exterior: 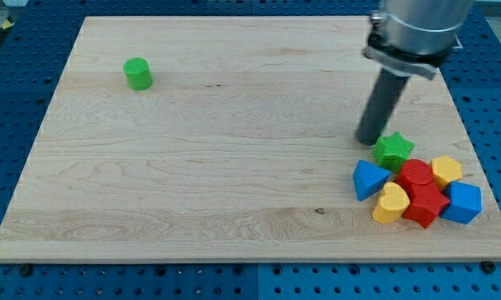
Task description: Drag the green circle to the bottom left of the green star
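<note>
The green circle (137, 73) stands alone near the view's top left of the wooden board (233, 167). The green star (393, 151) sits at the view's right, at the top of a cluster of blocks. My tip (368, 140) rests on the board just left of the green star, close to it or touching it, and far to the right of the green circle.
The cluster below the green star holds a blue triangle (368, 179), a red circle (416, 174), a yellow hexagon (446, 171), a yellow heart (391, 203), a red star (425, 205) and a blue block (463, 202). The board's right edge lies close by.
</note>
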